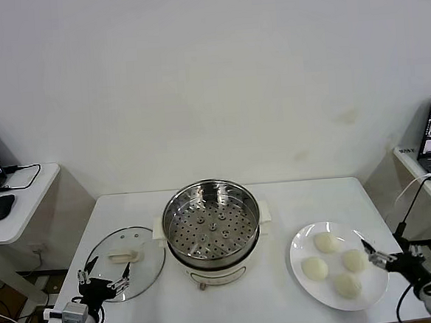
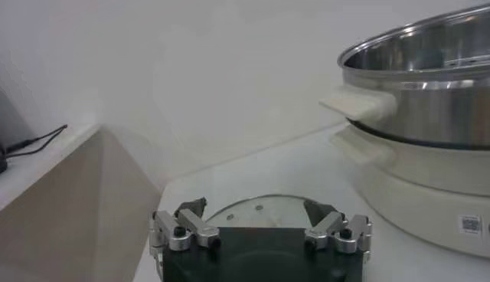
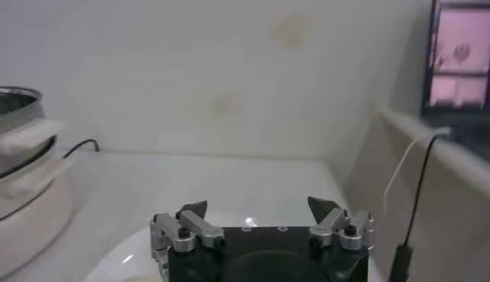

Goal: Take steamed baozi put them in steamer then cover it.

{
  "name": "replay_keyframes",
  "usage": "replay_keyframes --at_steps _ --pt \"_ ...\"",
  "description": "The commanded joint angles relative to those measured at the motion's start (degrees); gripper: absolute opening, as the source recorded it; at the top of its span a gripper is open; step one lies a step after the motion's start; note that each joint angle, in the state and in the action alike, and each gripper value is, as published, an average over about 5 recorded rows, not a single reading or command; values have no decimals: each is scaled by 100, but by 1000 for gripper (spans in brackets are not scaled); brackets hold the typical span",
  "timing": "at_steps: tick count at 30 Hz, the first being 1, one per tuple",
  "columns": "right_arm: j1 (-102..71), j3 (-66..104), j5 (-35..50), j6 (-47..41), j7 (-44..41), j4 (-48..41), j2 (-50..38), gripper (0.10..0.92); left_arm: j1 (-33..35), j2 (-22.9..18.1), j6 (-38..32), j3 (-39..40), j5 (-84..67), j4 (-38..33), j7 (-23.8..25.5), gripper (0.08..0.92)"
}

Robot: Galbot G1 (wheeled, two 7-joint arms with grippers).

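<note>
White table (image 1: 233, 308), plain wall behind. Frame centre: steamer (image 1: 212, 224), uncovered, bare tabletop around it. Lower left: cover (image 1: 126, 262), flat by the table's left edge. Lower right: plate (image 1: 299, 248) with four steamed baozi (image 1: 314, 268). Left gripper (image 1: 105, 275), over the cover's near rim, fingers apart, empty. Right gripper (image 1: 369, 251), at the plate's right rim, fingers apart, empty.

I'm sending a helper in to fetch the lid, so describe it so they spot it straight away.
On the white table, look to the robot's left of the shiny steel steamer. The lid lies flat there: round clear glass with a metal rim and a cream handle, unlike the opaque white plate of buns opposite.
</note>
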Motion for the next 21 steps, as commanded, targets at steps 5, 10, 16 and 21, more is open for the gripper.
replay_keyframes --at_steps 5,10,16,21 --pt "1315 -130 -2299 -167 -3241 -598 -2267 823 21 -52 14 39 64 -213 18 823" --pt "1815 -542 -3036 -18 -4571 -978 -2919 823 77 -82 64 31 51 -416 70 823" --pt "2298 -1328 -3347 311 -5746 -1284 -3785 823 99 -109 84 84 67 -536 84 823" --pt "3956 -3355 -3055 1080 -6018 -1538 -3996 823 172 -145 86 142 126 -646 85 823"
